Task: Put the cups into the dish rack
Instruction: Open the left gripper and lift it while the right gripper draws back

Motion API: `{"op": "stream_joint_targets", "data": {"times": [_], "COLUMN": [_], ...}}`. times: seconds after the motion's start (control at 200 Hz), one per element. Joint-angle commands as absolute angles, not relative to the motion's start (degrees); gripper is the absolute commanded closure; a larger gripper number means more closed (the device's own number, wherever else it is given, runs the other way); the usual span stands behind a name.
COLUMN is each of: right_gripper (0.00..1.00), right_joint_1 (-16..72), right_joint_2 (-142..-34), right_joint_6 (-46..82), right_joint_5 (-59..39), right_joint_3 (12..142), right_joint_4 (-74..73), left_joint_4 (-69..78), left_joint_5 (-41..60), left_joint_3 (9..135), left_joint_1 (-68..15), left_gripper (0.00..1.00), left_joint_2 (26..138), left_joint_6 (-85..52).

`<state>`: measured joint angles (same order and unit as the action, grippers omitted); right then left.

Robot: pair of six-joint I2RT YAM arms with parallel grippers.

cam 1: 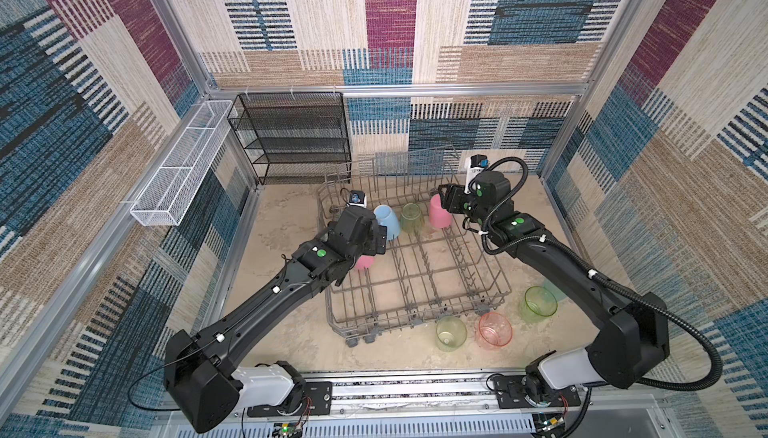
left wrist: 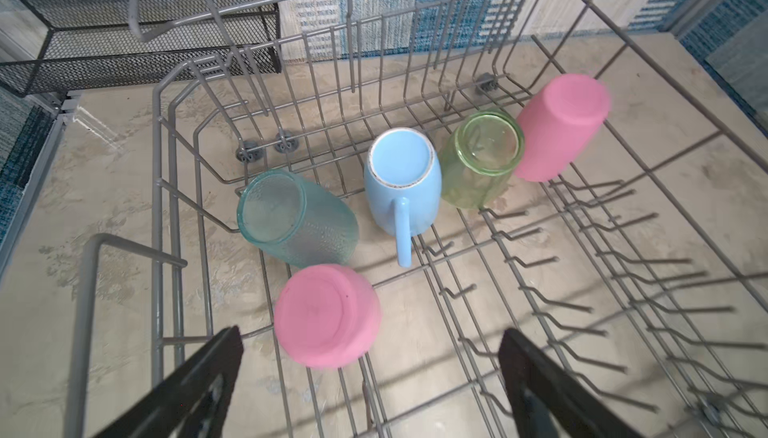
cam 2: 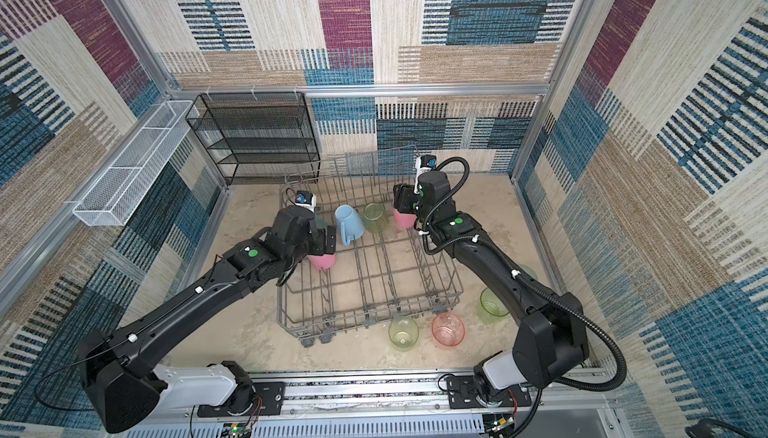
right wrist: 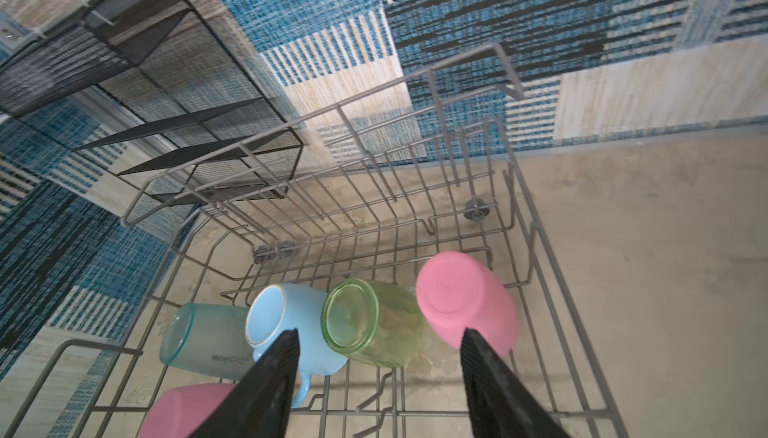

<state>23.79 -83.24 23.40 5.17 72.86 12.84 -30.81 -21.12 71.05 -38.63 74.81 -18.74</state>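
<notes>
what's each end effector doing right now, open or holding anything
left end effector: open, holding nothing
right end effector: open, holding nothing

— The cups?
— Five are leaning bottoms-up in the wire rack (cam 1: 417,280): a pink cup (left wrist: 326,315) just ahead of the left gripper's (left wrist: 370,332) jaws, with the teal cup (left wrist: 297,217), blue mug (left wrist: 403,178) and green cup (left wrist: 480,161) beyond, and a second pink cup (right wrist: 467,298) by the right gripper's (right wrist: 381,332) jaws.
— Others?
— An orange cup (cam 1: 494,330) and two loose green cups (cam 1: 451,332) (cam 1: 539,303) are standing outside, well behind both.
</notes>
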Motion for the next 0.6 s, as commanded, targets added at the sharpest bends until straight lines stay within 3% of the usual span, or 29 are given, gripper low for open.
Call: {"op": "stream_joint_targets", "data": {"times": [0.0,0.18,0.596], "right_gripper": [0.36,0.35,0.35], "right_joint_1": [20.2,10.1,-5.7], "right_joint_2": [-83.2,-81.1,-80.2], "right_joint_6": [28.9,34.7,40.0], "right_joint_5": [6.9,2.1,4.7], "right_joint_3": [74.8,74.5,81.1], "right_joint_4": [21.9,27.7,50.1], "left_joint_4": [-41.1,-42.6,-30.4], "left_joint_5": [-12.1,-1.7,23.9], "left_joint_3": [75.9,79.2,65.8], "left_joint_1": [-38.2,-37.9,-30.8], "left_gripper": [0.0,0.0,0.0], "left_joint_2": [75.6,74.4,64.8], "left_joint_6": [-12.1,-5.4,-1.1]}}
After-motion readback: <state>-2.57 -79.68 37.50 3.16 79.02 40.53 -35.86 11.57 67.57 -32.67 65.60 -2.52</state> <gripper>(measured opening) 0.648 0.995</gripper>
